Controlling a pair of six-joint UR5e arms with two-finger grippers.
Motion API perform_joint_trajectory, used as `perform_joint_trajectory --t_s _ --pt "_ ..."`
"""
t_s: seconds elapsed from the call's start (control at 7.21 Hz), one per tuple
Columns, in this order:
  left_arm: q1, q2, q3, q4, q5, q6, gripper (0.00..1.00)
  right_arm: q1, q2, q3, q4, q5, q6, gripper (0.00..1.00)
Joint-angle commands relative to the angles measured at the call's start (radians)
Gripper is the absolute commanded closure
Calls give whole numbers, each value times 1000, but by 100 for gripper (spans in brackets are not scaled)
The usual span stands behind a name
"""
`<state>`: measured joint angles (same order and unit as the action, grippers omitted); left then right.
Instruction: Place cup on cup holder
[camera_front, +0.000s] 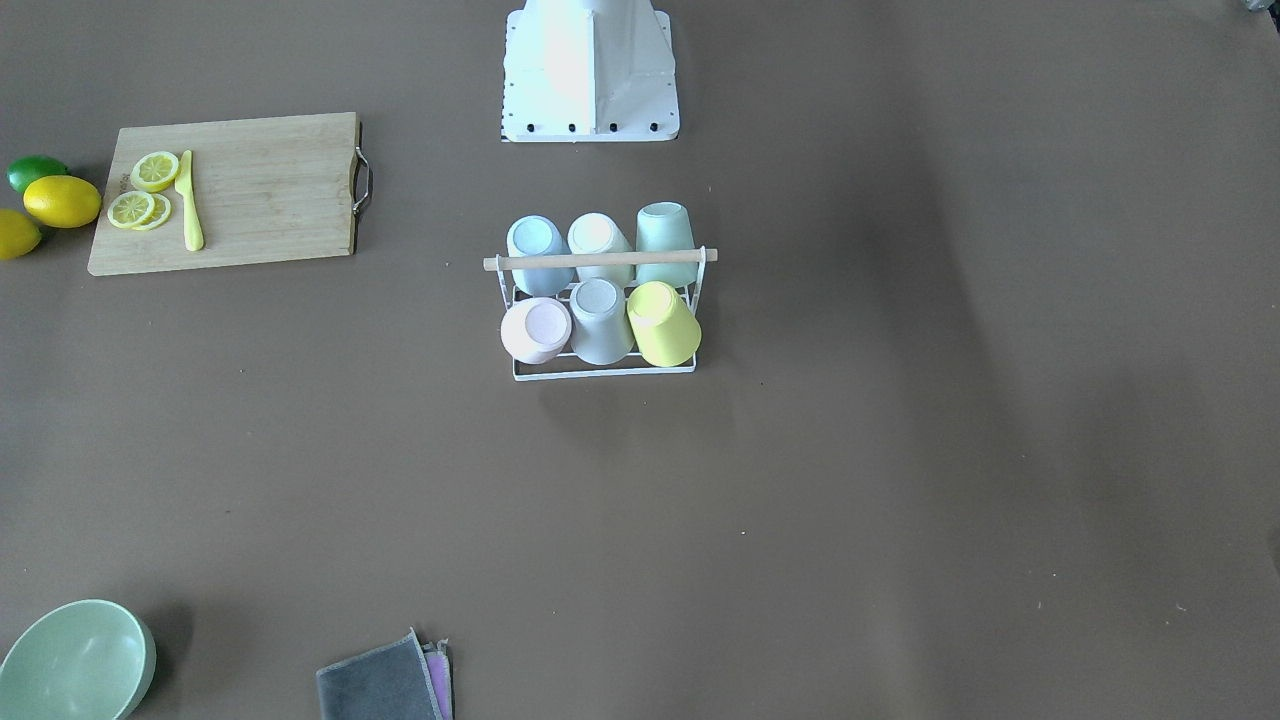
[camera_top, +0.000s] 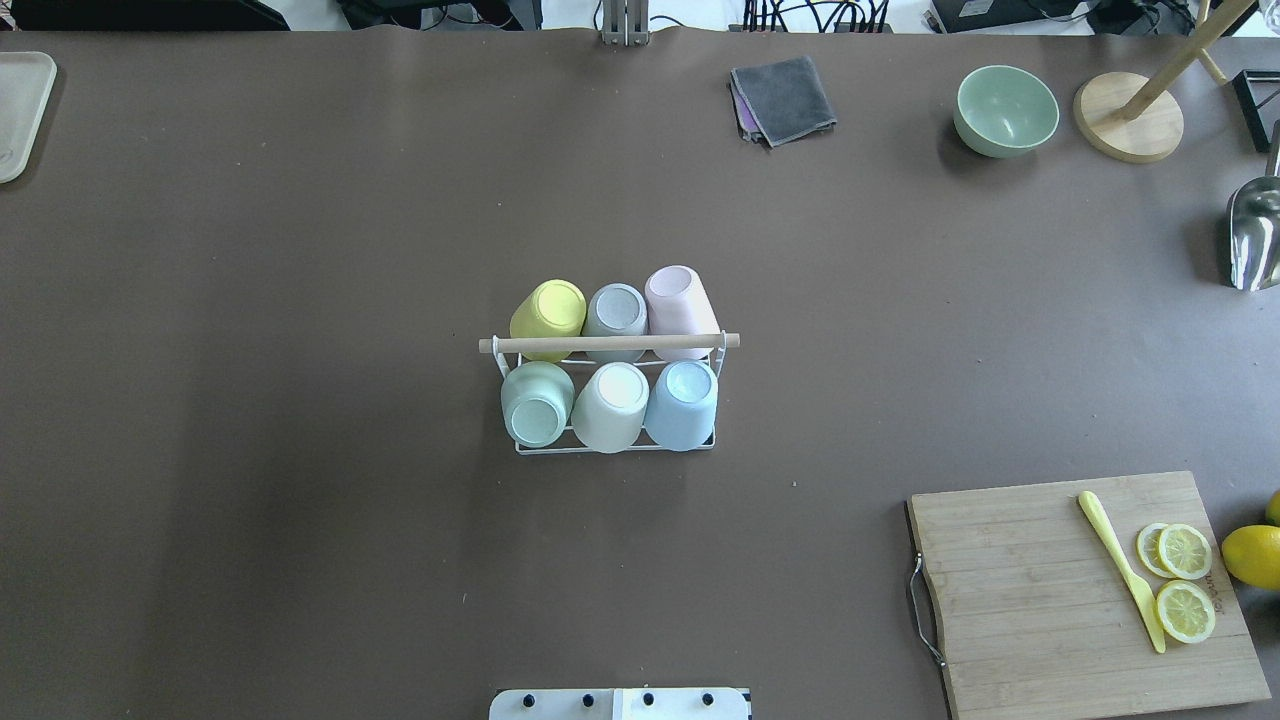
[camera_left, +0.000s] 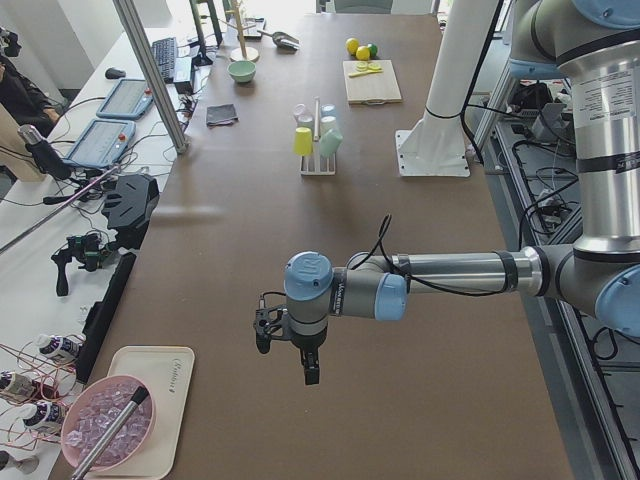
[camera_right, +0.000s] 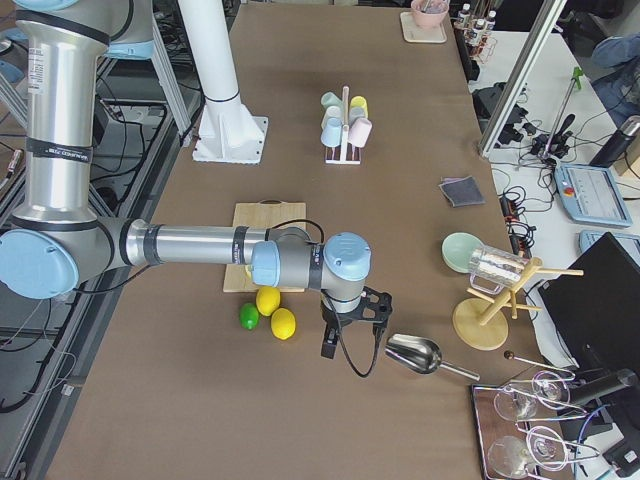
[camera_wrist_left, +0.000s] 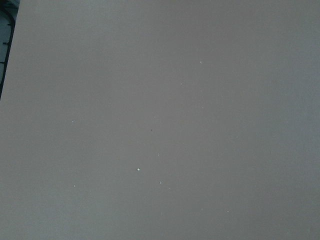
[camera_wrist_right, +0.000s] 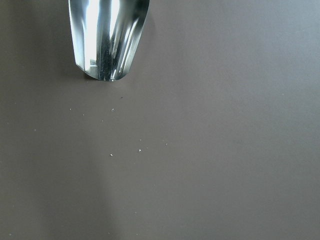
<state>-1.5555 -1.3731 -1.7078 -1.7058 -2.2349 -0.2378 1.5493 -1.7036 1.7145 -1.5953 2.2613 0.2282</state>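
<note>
Cup holder (camera_top: 700, 341), a white wire rack with a light wooden rod across its top, stands upright on the brown table (camera_top: 300, 300), straight out from the robot's base (camera_top: 620, 704), and all six of its places are filled. Beyond its rod, mouths down and leaning outward, sit a yellow cup (camera_top: 548, 308), a grey cup (camera_top: 615, 310) and a pink cup (camera_top: 680, 298). On the side toward the base sit a green cup (camera_top: 538, 402), a cream cup (camera_top: 610, 405) and a blue cup (camera_top: 683, 402), packed side by side. The left gripper (camera_left: 288, 352) hangs over bare table well apart from the cup holder, on the robot's left. It shows only in a side view, and its fingers are spread wide. The right gripper (camera_right: 350, 328) hangs well apart from the cup holder on the robot's right, close to a metal scoop (camera_right: 415, 352) whose shiny mouth fills the top of the right wrist view. This gripper also appears only from the side, and it is open and empty. To the robot's right of the cup holder and nearer the base lies a wooden cutting board (camera_top: 1030, 590) carrying lemon slices (camera_top: 1184, 580) and a yellow knife (camera_top: 1120, 570). Beyond the cup holder on that same side lie a folded grey cloth (camera_top: 785, 98) and a green bowl (camera_top: 1005, 110).
</note>
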Motion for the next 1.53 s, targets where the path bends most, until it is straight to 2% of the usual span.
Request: perform_joint_trajectory --t_s 0.0,1.39 --pt "0 -1 -3 0 0 0 2 0 -1 4 0 0 0 0" --pt "0 -20 0 2 0 0 2 2 2 10 0 0 -1 0"
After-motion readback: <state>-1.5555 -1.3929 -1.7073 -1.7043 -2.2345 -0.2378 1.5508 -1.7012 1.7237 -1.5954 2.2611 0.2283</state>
